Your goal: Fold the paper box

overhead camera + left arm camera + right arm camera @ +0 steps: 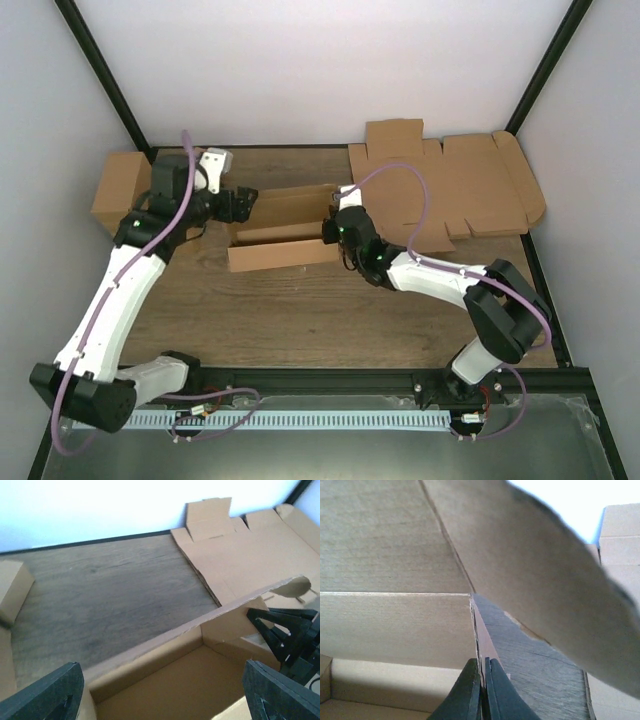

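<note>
The paper box (280,235) lies half folded in the middle of the table, its long walls raised and a lid flap leaning back. My left gripper (240,203) hovers at its left end, open and empty; in the left wrist view my left gripper (165,695) is spread wide over the box's inside (190,680). My right gripper (335,225) is at the box's right end. In the right wrist view my right gripper (482,690) is shut on the thin edge of the box's end wall (395,625). It also shows in the left wrist view (285,635).
A wide flat brown cardboard sheet (450,190) lies at the back right, also in the left wrist view (240,560). A small brown carton (118,190) stands at the back left. A black frame edges the table.
</note>
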Motion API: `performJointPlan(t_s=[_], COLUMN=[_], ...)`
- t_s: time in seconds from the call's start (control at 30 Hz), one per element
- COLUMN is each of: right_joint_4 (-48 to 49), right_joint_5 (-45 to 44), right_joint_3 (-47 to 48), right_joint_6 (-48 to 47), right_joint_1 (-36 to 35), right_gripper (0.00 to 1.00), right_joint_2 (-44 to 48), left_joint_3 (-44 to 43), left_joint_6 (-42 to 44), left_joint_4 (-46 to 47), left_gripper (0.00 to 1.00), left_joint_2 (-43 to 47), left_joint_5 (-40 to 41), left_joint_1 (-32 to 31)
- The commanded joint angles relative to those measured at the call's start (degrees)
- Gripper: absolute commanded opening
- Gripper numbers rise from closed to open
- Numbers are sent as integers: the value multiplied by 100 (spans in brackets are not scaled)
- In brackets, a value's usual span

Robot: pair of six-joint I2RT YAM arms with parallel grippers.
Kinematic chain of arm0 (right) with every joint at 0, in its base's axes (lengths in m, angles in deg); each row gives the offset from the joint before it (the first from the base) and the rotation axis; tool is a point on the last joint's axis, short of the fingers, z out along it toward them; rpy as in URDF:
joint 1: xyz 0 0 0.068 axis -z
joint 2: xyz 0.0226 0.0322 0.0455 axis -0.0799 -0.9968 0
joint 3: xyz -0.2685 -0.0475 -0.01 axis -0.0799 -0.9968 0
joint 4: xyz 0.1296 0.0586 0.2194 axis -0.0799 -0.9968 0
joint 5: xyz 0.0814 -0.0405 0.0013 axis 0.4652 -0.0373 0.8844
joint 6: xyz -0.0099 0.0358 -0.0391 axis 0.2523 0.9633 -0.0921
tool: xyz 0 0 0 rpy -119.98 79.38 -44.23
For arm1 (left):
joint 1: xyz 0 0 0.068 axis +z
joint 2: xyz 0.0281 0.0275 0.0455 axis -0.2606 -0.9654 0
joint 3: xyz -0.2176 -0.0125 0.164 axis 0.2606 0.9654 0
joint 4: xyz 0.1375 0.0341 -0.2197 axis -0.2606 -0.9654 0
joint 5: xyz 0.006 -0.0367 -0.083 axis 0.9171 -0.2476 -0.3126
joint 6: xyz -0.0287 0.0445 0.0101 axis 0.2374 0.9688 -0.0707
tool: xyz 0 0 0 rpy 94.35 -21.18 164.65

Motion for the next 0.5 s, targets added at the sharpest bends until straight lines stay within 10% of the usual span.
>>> performJointPlan(t_s=[0.0, 0.47], right_joint_4=[-550, -599], right_joint_5=[730, 1076], right_joint_3=[-120, 57], right_joint_6=[-442, -875], right_joint_1=[74, 91], right_gripper=[1, 1], right_joint_2=[-101, -272], left_joint_3=[-376, -913], left_joint_6=[1156, 3292], left_joint_4=[-210, -300], left_gripper=[89, 82], left_joint_2=[-545, -1354], left_joint_5=[-931, -279], left_joint_1=[-19, -614])
